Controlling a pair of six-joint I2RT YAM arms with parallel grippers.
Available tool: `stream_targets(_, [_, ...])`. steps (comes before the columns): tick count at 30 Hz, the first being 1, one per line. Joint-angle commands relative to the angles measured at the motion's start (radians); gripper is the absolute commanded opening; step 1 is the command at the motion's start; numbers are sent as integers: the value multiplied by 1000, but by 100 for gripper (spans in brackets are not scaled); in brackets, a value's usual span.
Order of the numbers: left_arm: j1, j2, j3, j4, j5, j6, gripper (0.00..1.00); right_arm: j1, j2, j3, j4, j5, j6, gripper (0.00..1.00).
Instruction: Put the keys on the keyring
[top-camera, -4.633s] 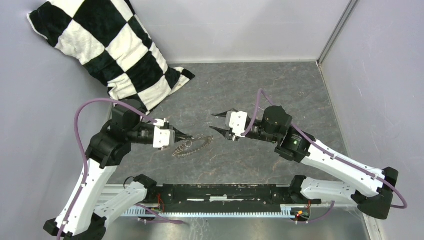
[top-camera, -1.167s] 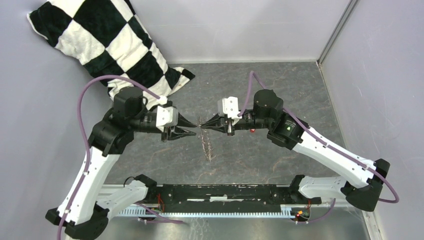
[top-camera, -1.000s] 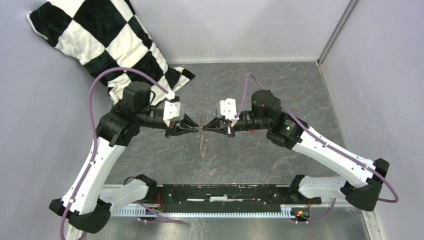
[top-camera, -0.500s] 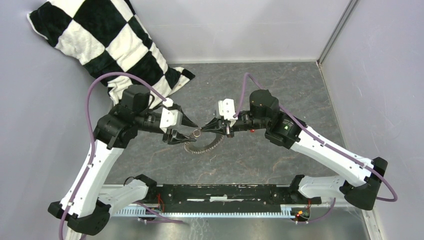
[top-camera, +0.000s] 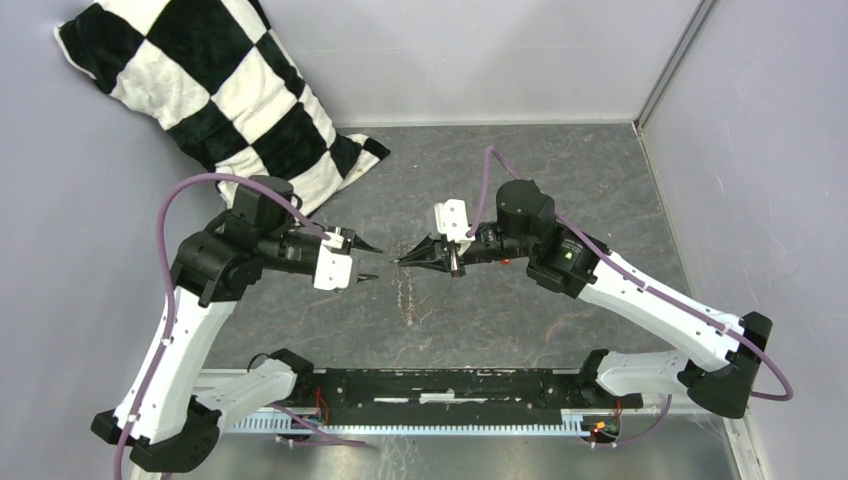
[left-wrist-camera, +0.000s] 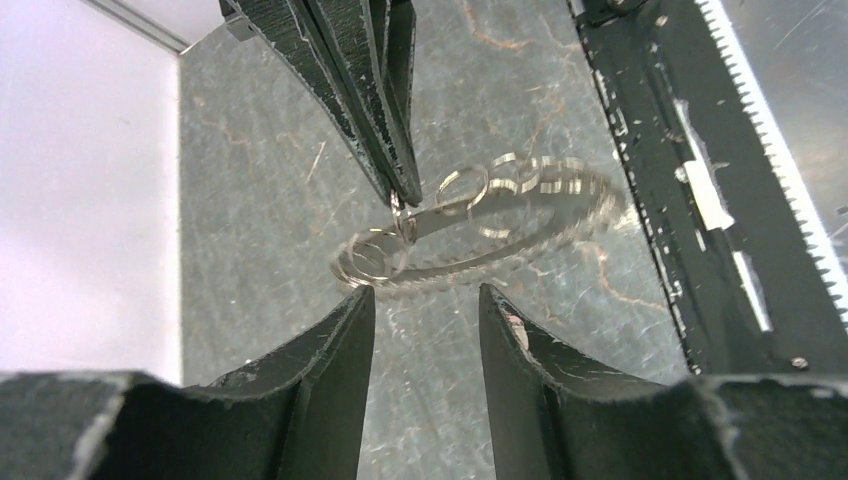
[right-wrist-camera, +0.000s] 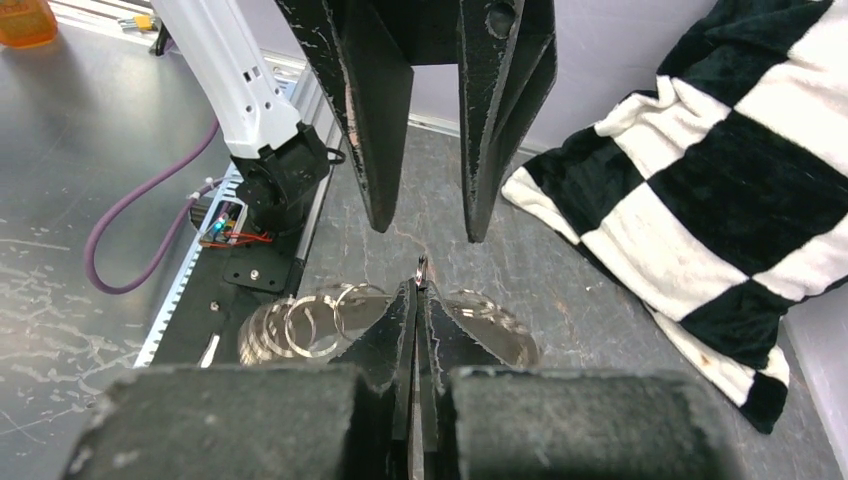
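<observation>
Lets go with the left gripper and draws it back left of centre, jaws apart and empty. Keeps the keyring pinched in the tightly closed right gripper, dangling edge-on at mid-frame. Looks like regrasping; next calls for steadying the ring, then a fresh left grip for threading.

**Left gripper lets go of keyring**

The left gripper draws back from the right gripper, its jaws now parted and clear of the metal they gripped a second ago. The keyring, seconds earlier held up in the left gripper, now hangs edge-on from the right jaws alone, which were open then and are pinched together now.
</observation>
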Motion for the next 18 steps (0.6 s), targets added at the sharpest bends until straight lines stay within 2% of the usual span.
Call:
stream_targets(1, [-2, -2, 59, -44, -37, 115, 49, 5, -6, 23, 104, -31, 26, 1])
stream_targets(6, [-3, -1, 24, 69, 38, -36, 45, 5, -4, 18, 124, -41, 39, 1])
stream_targets(10, [-2, 9, 16, 143, 45, -164, 39, 5, -1, 20, 121, -43, 40, 1])
stream_targets(18, [-4, 16, 30, 147, 71, -227, 32, 5, 15, 23, 128, -49, 42, 1])
